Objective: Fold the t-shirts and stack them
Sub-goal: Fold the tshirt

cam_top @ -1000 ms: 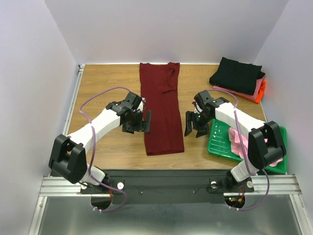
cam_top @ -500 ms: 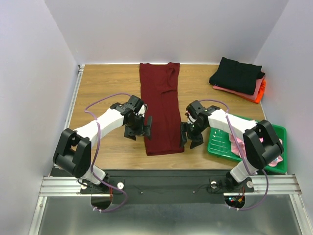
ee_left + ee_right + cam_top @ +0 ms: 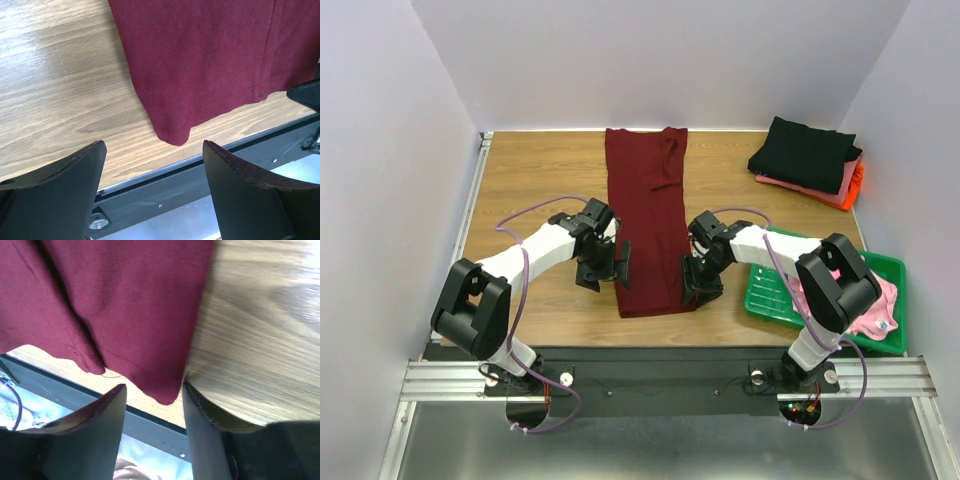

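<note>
The dark maroon t-shirt (image 3: 648, 220), folded into a long narrow strip, lies lengthwise down the middle of the wooden bench (image 3: 530, 180), its hem towards the near edge. The left fingers (image 3: 55, 185) stand wide open just beside the hem's left corner, which lies ahead of the gap between them, untouched. The right fingers (image 3: 85, 435) are partly apart and straddle the hem's right corner; a gap shows beside the cloth, so they are not closed on it. At the far right of the bench a black folded t-shirt (image 3: 805, 150) tops a stack over a salmon one (image 3: 847, 172) and an orange one (image 3: 858, 185). A light pink t-shirt (image 3: 878, 305) lies in the green tray (image 3: 770, 290) at the near right.
</note>
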Robot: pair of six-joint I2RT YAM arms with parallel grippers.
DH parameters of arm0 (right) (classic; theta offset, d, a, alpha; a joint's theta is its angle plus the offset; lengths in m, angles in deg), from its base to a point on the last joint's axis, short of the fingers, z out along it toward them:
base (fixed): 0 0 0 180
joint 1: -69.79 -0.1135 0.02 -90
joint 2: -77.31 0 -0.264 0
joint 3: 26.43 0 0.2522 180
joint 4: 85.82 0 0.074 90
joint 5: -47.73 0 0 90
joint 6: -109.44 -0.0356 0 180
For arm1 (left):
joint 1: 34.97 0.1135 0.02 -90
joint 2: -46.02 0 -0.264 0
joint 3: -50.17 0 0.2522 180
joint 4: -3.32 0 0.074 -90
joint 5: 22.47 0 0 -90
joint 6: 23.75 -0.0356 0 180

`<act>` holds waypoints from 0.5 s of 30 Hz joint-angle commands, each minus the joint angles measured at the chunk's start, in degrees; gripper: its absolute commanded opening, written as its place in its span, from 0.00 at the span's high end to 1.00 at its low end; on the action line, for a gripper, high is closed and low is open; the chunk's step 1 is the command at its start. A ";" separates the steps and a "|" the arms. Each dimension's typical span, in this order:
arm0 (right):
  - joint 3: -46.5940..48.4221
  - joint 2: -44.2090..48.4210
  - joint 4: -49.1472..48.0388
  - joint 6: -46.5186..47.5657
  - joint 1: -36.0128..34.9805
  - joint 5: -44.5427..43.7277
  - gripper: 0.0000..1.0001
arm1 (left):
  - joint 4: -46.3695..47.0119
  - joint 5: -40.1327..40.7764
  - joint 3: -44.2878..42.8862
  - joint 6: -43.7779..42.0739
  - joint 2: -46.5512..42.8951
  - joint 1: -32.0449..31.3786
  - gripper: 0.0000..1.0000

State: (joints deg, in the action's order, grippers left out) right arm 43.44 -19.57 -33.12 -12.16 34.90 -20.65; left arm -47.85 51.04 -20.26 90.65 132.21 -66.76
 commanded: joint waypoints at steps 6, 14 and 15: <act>-1.54 1.08 -2.11 -3.30 -1.76 -2.20 0.68 | 2.86 -2.75 4.72 2.66 -0.50 -0.29 0.16; -2.42 1.34 -2.20 -4.00 -2.20 -2.20 0.72 | 4.45 -2.84 7.09 5.48 0.73 -2.31 0.17; -2.50 1.34 -2.20 -4.09 -2.28 -2.29 0.72 | 4.97 -2.93 7.09 5.74 0.82 -2.75 0.17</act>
State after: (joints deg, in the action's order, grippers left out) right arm 41.87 -19.51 -34.04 -15.39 33.67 -21.80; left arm -44.31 48.83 -13.76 94.48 132.98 -68.33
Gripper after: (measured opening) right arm 0.282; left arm 0.832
